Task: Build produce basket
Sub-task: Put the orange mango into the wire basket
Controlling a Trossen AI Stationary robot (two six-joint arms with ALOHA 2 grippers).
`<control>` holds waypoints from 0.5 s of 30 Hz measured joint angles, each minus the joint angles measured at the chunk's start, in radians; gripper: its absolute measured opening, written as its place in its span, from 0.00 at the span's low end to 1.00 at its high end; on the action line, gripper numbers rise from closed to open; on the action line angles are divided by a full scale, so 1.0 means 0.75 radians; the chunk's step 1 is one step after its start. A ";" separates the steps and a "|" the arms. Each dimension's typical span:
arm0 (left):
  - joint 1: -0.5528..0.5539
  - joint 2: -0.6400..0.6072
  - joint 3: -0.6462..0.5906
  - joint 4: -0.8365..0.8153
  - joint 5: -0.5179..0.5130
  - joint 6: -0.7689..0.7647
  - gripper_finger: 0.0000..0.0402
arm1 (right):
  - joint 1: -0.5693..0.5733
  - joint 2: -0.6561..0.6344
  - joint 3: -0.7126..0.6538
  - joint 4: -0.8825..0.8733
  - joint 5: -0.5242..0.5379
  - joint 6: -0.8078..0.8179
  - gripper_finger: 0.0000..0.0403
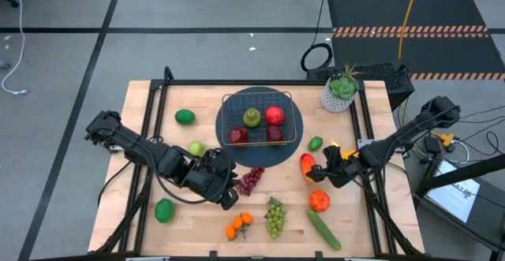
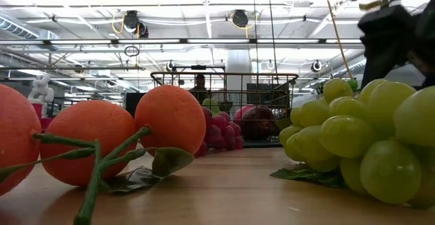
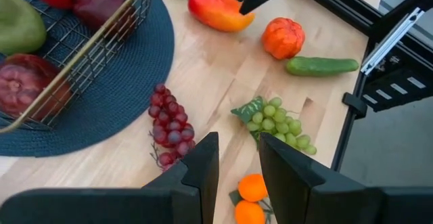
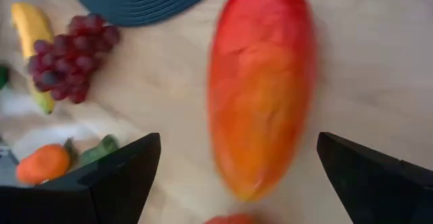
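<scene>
The wire basket (image 1: 260, 119) stands on a round dark mat (image 1: 237, 154) and holds a green pear (image 1: 251, 117), a red apple (image 1: 274, 116) and two dark red fruits. My right gripper (image 1: 320, 171) is open just above the table. Its fingers stand on either side of the red-orange mango's (image 4: 260, 88) near end without touching it. The mango (image 1: 307, 164) lies on the wood at the mat's right. My left gripper (image 1: 230, 193) is mostly closed and empty, just left of the purple grapes (image 3: 169, 126), which lie at the mat's near edge.
On the table's near part lie green grapes (image 1: 274, 216), oranges (image 1: 239, 225), an orange pepper (image 1: 319, 200) and a cucumber (image 1: 323, 229). Limes (image 1: 185, 117) (image 1: 164, 210) (image 1: 315, 143) and a green fruit (image 1: 196, 148) lie around the mat. A banana (image 4: 30, 31) lies beside the purple grapes. A potted plant (image 1: 341, 87) stands far right.
</scene>
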 joint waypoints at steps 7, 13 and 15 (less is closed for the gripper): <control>0.027 0.000 0.000 0.002 0.016 0.019 0.26 | -0.049 0.000 -0.109 0.090 -0.002 -0.017 0.96; 0.045 0.000 0.000 0.005 0.040 0.047 0.26 | -0.086 -0.001 -0.193 0.233 -0.032 -0.039 0.82; 0.050 0.000 0.000 0.005 0.048 0.047 0.26 | -0.092 0.000 -0.203 0.275 -0.035 -0.037 0.75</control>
